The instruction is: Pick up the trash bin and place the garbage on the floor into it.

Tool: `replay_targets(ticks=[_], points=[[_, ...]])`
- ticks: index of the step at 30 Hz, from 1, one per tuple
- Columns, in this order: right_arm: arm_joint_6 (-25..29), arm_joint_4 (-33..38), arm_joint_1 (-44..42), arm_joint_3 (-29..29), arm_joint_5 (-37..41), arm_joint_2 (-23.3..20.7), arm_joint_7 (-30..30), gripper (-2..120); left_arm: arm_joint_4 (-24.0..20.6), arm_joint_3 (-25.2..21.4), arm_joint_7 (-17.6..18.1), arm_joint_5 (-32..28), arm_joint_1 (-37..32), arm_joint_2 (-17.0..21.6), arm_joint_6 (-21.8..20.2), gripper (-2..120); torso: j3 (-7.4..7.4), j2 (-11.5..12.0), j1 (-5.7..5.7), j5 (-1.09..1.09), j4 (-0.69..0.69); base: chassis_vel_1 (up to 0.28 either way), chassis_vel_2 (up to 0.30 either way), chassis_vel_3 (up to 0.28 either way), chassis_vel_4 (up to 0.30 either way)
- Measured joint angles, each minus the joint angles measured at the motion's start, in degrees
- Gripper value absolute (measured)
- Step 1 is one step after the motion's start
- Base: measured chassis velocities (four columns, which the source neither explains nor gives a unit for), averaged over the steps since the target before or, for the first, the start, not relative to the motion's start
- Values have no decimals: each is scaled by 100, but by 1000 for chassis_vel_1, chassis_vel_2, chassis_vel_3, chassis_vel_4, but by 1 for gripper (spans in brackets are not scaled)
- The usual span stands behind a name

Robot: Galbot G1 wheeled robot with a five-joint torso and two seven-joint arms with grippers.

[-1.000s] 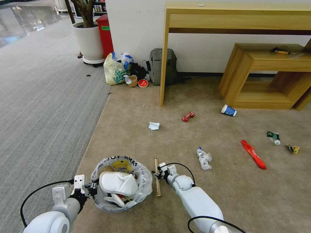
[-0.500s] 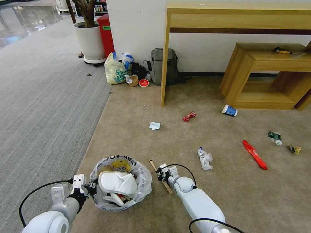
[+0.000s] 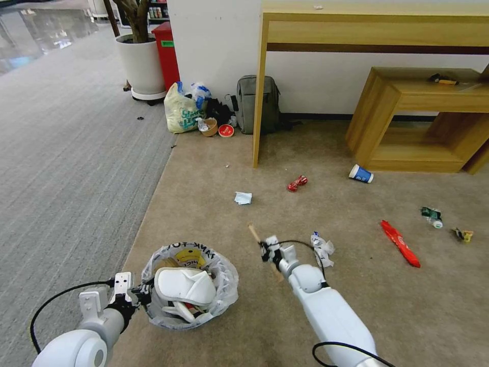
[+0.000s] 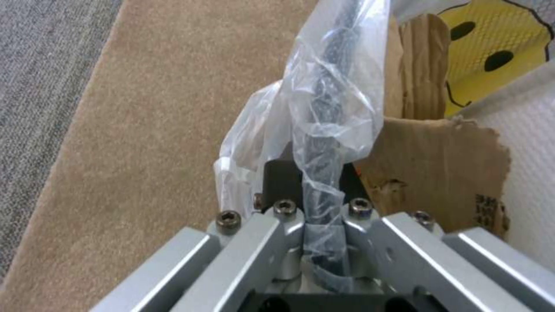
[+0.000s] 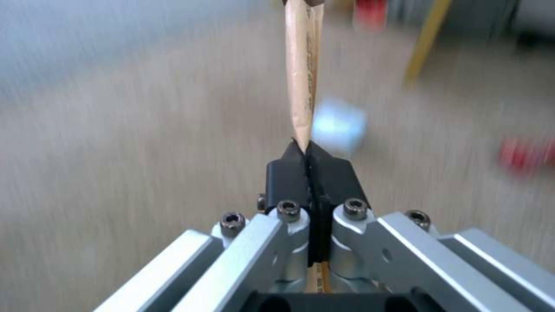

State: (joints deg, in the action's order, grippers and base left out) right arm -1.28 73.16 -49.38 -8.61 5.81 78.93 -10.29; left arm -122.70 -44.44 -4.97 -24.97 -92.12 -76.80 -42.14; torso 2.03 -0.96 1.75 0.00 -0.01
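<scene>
Trash bin [image 3: 191,285] left of wooden stick [image 3: 254,235]; slipper [image 3: 184,286] in bin.

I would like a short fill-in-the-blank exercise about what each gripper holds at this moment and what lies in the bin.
1. The right gripper is shut on the wooden ____.
2. The left gripper clamps the rim of the trash ____.
3. On top of the bin's contents lies a white ____.
4. The blue paper cup lies on the ____ carpet.

Missing words: stick; bin; slipper; beige
</scene>
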Motion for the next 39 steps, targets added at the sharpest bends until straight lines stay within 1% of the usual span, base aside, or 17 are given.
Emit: replay_targets(ticks=[2, 3, 6, 7, 8, 11, 12, 13, 15, 16, 18, 22, 24, 27, 29, 31, 39], points=[[221, 472, -34, 86, 120, -111, 52, 0, 8, 1, 19, -9, 19, 37, 0, 0, 0, 0, 0, 1, 0, 0, 0, 0, 0], [221, 472, -34, 86, 120, -111, 52, 0, 8, 1, 19, -9, 19, 37, 0, 0, 0, 0, 0, 1, 0, 0, 0, 0, 0], [877, 964, 60, 301, 163, -278, 67, 0, 15, 35, 72, -49, 82, 90, 0, 0, 0, 0, 0, 1, 0, 0, 0, 0, 0], [877, 964, 60, 301, 163, -278, 67, 0, 15, 35, 72, -49, 82, 90, 0, 0, 0, 0, 0, 1, 0, 0, 0, 0, 0], [1125, 1111, 127, 445, 164, -345, 85, 0, 34, 71, 90, -54, 121, 94, 0, 0, 0, 0, 0, 0, 0, 0, 0, 0, 0], [1446, 1432, 207, 750, 150, -460, 101, 0, 93, 153, 140, -55, 196, 94, 0, 0, 0, 0, 0, 0, 1, 0, 0, 0, 0], [1446, 1432, 207, 750, 150, -460, 101, 0, 93, 153, 140, -55, 196, 94, 0, 0, 0, 0, 0, 0, 1, 0, 0, 0, 0], [1514, 1689, 226, 917, 149, -534, 103, 0, 120, 200, 173, -56, 227, 95, 0, 0, 0, 0, 0, 0, 1, 0, 0, 0, 0], [1539, 2169, 278, 1173, 194, -662, 101, 0, 177, 287, 213, -58, 278, 132, 0, 0, 0, 0, 0, 0, 0, 0, 0, 0, 0], [1539, 2169, 278, 1173, 194, -662, 101, 0, 177, 287, 213, -58, 278, 132, 0, 0, 0, 0, 0, 0, 0, 0, 0, 0, 0], [1470, 2687, 406, 1449, 346, -783, 105, 0, 223, 371, 239, -58, 309, 199, 0, 0, -1, -1, 0, 0, 0, 0, 0, 0, 0], [1337, 3063, 510, 1861, 541, -925, 125, 0, 265, 463, 282, -56, 340, 273, 0, 0, -1, -1, 0, -1, 1, 0, 0, 0, 0], [1315, 3109, 509, 1993, 562, -959, 127, 0, 268, 480, 288, -56, 345, 288, 0, 0, 0, 0, 0, 0, 0, 0, 0, 0, 0], [1238, 3148, 425, 2426, 632, -1089, 172, 0, 289, 492, 289, -56, 348, 300, 0, 0, 0, 0, 0, 0, 0, 0, 0, 0, 0], [1233, 3149, 420, 2479, 643, -1103, 180, 0, 295, 490, 289, -56, 348, 300, 0, 0, 0, 0, 0, 0, 0, 0, 0, 0, 0], [1195, 3152, 407, 2759, 673, -1188, 202, 0, 309, 457, 283, -55, 346, 294, 0, 0, 0, 0, 0, 0, 0, 0, 0, 0, 0], [1230, 3060, 370, 2900, 558, -1264, 134, 0, 276, 378, 252, -66, 325, 297, 0, 0, 0, 0, 0, 0, 0, 0, 0, 0, 0]])
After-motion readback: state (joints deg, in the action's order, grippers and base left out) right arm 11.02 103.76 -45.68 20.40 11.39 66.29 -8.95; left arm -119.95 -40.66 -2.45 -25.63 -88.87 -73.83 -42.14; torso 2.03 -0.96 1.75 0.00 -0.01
